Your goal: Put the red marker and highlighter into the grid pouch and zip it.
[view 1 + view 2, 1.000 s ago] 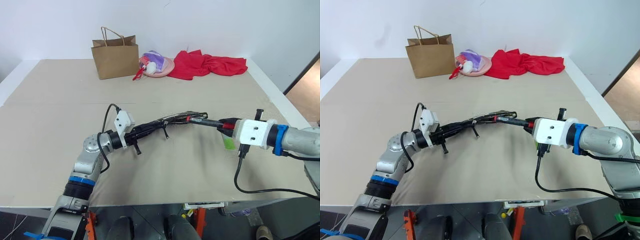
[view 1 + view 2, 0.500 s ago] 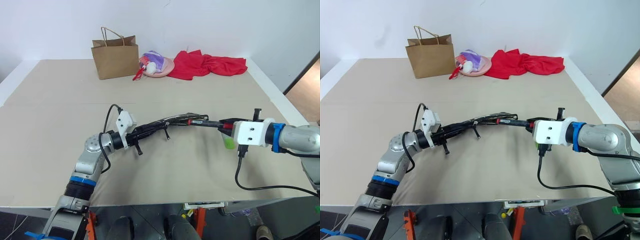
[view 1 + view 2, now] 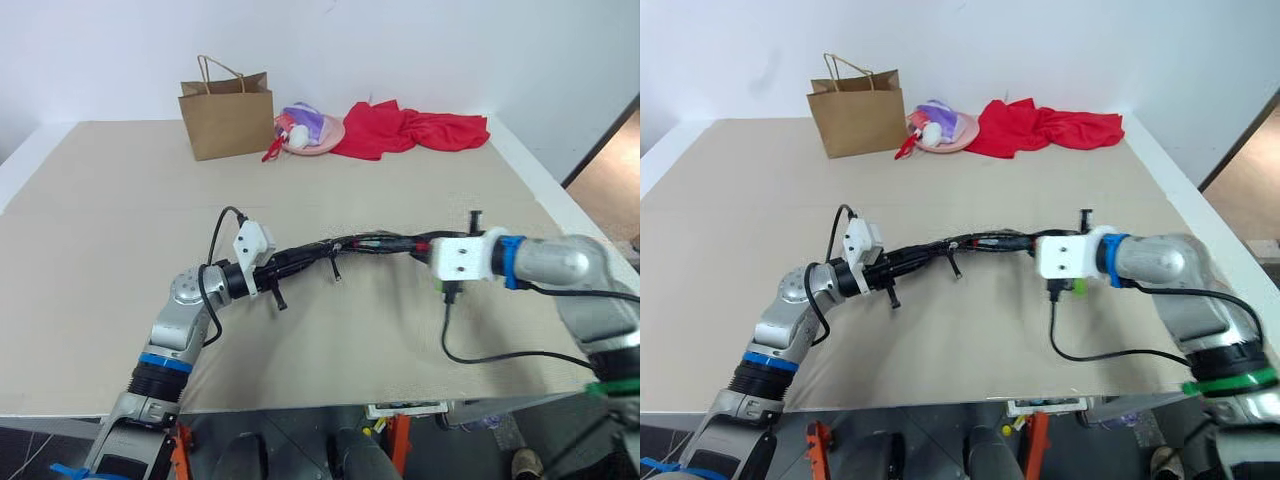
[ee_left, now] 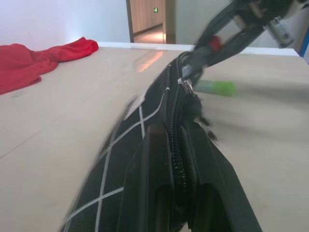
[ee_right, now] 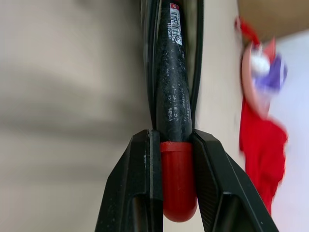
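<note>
The grid pouch (image 3: 322, 250) is held up off the table, stretched level, with my left gripper (image 3: 283, 264) shut on its near end. In the left wrist view the pouch (image 4: 137, 137) runs away from the fingers with its zipper open. My right gripper (image 5: 175, 141) is shut on the red end of the red marker (image 5: 174, 92). The marker's black half lies in the pouch's open mouth (image 3: 385, 241). The lime-green highlighter (image 4: 216, 87) lies on the table under the right wrist (image 3: 1071, 286).
At the far side of the table stand a brown paper bag (image 3: 227, 115), a pink plate (image 3: 312, 131) with small items, and a crumpled red cloth (image 3: 412, 130). The table's right edge (image 3: 545, 175) borders open floor.
My right gripper has moved left toward the pouch, carrying the red marker further into the pouch's mouth. The left gripper and pouch have stayed in place.
</note>
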Motion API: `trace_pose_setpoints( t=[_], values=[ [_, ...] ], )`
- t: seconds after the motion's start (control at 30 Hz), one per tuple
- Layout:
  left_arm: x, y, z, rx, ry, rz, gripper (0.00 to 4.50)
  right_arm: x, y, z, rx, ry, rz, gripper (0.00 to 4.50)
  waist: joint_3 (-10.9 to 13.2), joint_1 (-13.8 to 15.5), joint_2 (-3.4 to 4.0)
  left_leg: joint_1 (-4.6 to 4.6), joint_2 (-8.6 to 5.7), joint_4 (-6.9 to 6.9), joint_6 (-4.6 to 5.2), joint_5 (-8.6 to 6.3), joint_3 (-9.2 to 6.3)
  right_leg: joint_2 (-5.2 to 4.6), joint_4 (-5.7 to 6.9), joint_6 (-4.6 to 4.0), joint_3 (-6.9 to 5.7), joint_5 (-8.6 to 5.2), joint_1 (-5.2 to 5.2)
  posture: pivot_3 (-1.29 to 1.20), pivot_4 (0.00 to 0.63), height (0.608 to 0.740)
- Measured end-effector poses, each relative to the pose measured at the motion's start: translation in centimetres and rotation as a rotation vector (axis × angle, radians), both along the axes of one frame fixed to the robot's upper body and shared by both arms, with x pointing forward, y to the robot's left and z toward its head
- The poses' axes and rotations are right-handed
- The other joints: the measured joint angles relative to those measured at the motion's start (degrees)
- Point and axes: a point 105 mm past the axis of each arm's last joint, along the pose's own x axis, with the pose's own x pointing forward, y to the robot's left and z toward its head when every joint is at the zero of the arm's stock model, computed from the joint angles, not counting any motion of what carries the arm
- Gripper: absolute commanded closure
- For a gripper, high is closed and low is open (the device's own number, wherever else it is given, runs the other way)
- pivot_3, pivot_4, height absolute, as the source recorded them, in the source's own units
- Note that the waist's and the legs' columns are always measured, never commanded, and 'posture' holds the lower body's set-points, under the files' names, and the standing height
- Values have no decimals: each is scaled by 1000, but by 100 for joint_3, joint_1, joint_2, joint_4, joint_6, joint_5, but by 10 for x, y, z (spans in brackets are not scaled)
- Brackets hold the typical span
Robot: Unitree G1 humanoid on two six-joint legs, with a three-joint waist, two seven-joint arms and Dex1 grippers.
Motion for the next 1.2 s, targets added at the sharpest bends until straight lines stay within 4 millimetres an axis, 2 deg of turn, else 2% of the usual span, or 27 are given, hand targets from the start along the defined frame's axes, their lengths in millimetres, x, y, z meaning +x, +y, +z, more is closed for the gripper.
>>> trace_pose_setpoints(
  t=[0.03,0.2,0.23,0.3,0.43,0.47,0.63,0.67,0.73,0.87,0.93,1.0,1.07,1.1,1.2],
  values=[
    [0,0,0,-1,0,-1,4500,3,19,-1,5,-4,46,3912,0,9,0,0,1,-2,0,0,-1,1,1,-2,-1,-1,0,0,150,740],
    [1,1,0,2,5,6,4500,9,43,-5,18,12,82,3912,0,30,0,-13,-4,-1,0,-1,1,-10,0,-18,-3,6,-3,0,150,740],
    [1,2,0,3,6,7,4500,9,51,-7,28,18,96,3112,0,45,0,-24,-9,1,-1,-2,0,-15,-3,-19,-4,6,-8,0,150,740],
    [1,2,0,3,7,8,4500,9,55,-7,39,25,104,2709,0,55,0,-27,-11,1,-2,-4,0,-19,-6,-17,-5,5,-9,0,150,740],
    [1,2,0,3,7,10,4500,9,57,-8,52,32,106,899,0,79,0,-27,-10,2,-2,-4,-3,-17,-5,-19,-9,6,-9,0,150,740],
    [1,1,0,2,7,10,4500,9,55,-7,46,29,102,899,0,86,0,-26,-10,2,-2,-4,-3,-17,-5,-20,-9,6,-9,0,150,740],
    [1,0,0,-2,6,6,4500,13,28,-1,46,25,26,899,0,102,0,-26,-10,5,-2,-4,-2,-17,-5,-22,-8,8,-8,0,150,740],
    [1,0,0,-5,7,5,4500,14,13,9,110,43,-22,899,0,105,0,-26,-10,4,-2,-4,-2,-17,-5,-22,-8,8,-8,0,150,740],
    [1,-1,1,-8,8,3,4500,14,4,18,163,54,-58,899,0,104,0,-26,-9,4,-2,-4,-2,-15,-5,-23,-7,8,-9,0,150,740],
    [0,-1,0,-12,10,3,4500,-6,-31,53,402,142,-163,899,0,138,0,-25,-7,2,1,-6,-11,-15,-6,-25,-14,5,-3,0,150,740],
    [-1,-2,1,-15,10,0,4500,-12,-43,56,486,175,-210,899,-1,137,-1,-24,-8,2,1,-6,-11,-15,-6,-25,-14,5,-1,0,150,740],
    [-2,-1,-1,-15,14,2,4500,-13,-67,38,561,246,-354,899,-2,137,-2,-22,-9,5,0,-5,-8,-15,-5,-19,-12,3,0,0,150,740],
    [-2,-1,-1,-15,15,3,4500,-13,-78,21,577,289,-437,899,-2,134,-1,-20,-8,6,0,-5,-5,-15,-5,-7,-8,-1,-1,0,150,740],
    [-2,-1,-1,-15,16,3,4500,-14,-86,7,601,335,-515,899,-2,132,-1,-18,-7,7,0,-5,-5,-13,-4,-7,-8,-1,0,0,150,740],
    [-2,-1,-2,-15,18,3,4500,-16,-94,-18,670,416,-666,899,-3,111,1,-13,-6,7,-1,-3,-2,-10,1,-4,-2,0,-2,0,150,740]
  ],
)
